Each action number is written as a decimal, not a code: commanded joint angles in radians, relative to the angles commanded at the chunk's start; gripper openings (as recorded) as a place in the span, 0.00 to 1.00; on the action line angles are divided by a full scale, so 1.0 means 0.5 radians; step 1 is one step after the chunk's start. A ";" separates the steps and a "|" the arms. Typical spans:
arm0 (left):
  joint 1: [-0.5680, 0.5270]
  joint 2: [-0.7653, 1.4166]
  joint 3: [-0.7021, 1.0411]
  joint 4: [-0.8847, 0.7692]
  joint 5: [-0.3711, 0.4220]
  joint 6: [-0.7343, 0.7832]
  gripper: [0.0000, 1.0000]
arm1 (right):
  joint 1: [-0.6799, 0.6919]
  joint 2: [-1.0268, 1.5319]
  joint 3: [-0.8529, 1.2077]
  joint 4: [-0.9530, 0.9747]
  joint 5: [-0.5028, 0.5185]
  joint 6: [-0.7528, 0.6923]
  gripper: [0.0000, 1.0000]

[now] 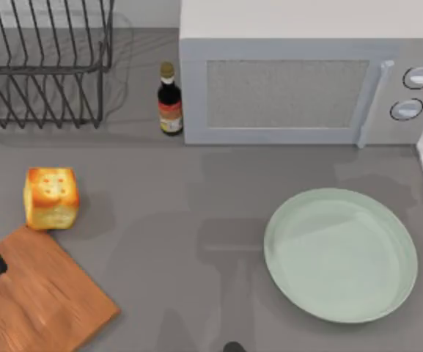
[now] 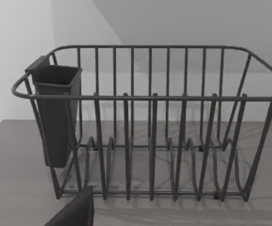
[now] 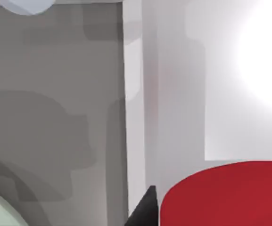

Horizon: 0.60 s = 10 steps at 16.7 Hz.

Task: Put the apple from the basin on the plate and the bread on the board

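Right wrist view: right gripper right at the small smooth bright-red apple point(image 3: 225, 193), with the white basin point(image 3: 173, 94) in view, grip state impossible to tell. Parking the left gripper point(image 2: 74, 212) at the table's left edge, grip equally unreadable. Leaving the golden cube-shaped bread point(image 1: 50, 198) at the corner of the orange-brown wooden board point(image 1: 39, 301), and keeping the round mint-green plate point(image 1: 341, 254) free for fruit.

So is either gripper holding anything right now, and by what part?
Whether the right gripper holds the apple, and by what part, cannot be told. The apple looms close in the right wrist view beside a dark fingertip, but the grip itself is not shown. The bread sits free by the board.
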 joint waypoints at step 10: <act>0.000 0.000 0.000 0.000 0.000 0.000 1.00 | 0.915 -0.204 -0.111 -0.294 -0.001 0.883 0.00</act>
